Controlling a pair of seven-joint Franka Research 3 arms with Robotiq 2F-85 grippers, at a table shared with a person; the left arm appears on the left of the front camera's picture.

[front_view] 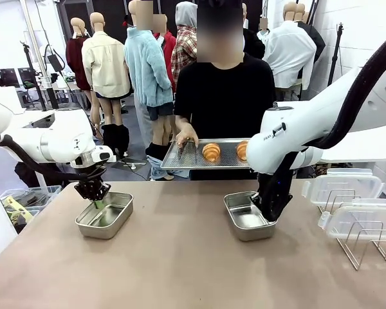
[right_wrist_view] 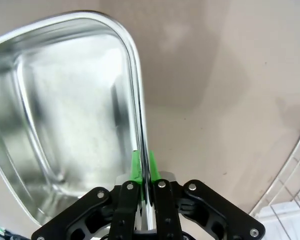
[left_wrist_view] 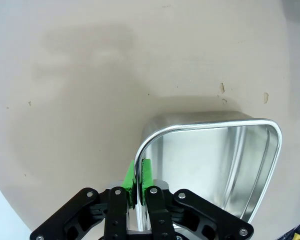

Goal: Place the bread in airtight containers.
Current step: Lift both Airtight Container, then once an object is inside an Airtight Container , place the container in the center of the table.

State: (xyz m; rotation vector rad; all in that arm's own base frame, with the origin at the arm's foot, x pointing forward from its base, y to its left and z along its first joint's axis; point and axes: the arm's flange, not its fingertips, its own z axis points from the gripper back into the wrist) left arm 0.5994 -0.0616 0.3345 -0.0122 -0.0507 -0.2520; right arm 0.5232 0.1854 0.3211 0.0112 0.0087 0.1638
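Now, the croissants point(front_view: 211, 152) sit on the tray point(front_view: 199, 165) at the person's side, none yet boxed. Our left gripper point(left_wrist_view: 139, 172) is clamped on the rim of the left tin point(front_view: 105, 215), our right gripper point(right_wrist_view: 141, 165) on the right tin point(front_view: 248, 217); we fear such thin-edge pinches may slip and tip a tin.

A robotics lab: two white robot arms point(front_view: 58, 143) reach over a tan desk point(front_view: 180, 257), with equipment stands and cables point(front_view: 49, 67) behind the desk

Empty steel left tin point(front_view: 112, 215) and right tin point(front_view: 244, 219) upright, well apart; golden croissants point(front_view: 211, 152) side by side on far tray point(front_view: 180, 161).
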